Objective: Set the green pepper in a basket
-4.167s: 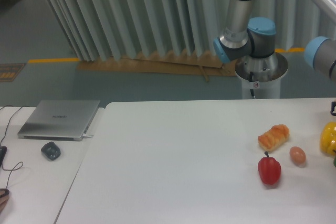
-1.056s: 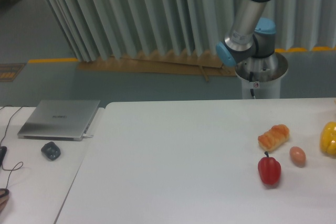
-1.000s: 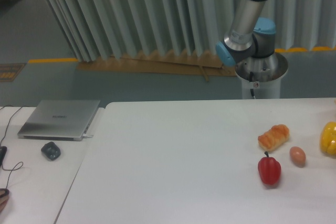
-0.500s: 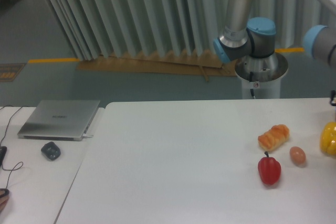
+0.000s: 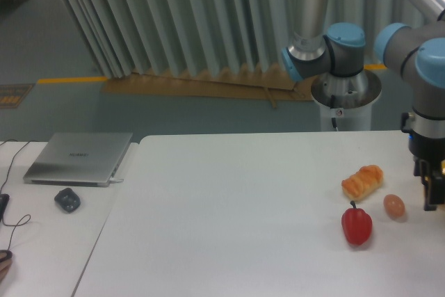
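Black two-finger gripper (image 5: 432, 196) hangs high over the white table's (image 5: 229, 227) right edge, just right of the brown egg (image 5: 394, 205); jaw state unreadable. Green pepper and basket not visible. Red bell pepper (image 5: 357, 225) sits below the orange bread roll (image 5: 362, 181).

1. The white table (image 5: 229, 206) lies bare across its left and middle, wide open for passage.
2. Right side is crowded: bread (image 5: 362, 181), egg (image 5: 394, 205) and red pepper (image 5: 357, 225) sit close together.
3. The gripper (image 5: 431, 189) hangs just beside the egg, at the frame's edge.
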Tool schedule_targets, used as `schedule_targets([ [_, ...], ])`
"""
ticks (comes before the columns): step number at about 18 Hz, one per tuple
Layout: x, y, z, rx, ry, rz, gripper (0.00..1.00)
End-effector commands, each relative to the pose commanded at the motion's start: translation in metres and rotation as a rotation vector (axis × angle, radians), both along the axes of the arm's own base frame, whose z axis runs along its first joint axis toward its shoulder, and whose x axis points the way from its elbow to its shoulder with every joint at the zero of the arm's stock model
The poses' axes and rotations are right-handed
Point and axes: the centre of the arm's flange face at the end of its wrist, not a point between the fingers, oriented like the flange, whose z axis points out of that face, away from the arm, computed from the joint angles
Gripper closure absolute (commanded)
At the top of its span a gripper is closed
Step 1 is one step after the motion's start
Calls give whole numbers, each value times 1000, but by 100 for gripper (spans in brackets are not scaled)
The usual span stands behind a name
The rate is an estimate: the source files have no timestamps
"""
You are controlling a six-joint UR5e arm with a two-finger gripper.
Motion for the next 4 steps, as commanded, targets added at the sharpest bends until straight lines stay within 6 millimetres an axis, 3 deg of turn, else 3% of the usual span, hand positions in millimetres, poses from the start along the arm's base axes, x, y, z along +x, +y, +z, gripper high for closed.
schedule_targets([
  [4, 15, -5, -7, -13, -13, -8, 0],
])
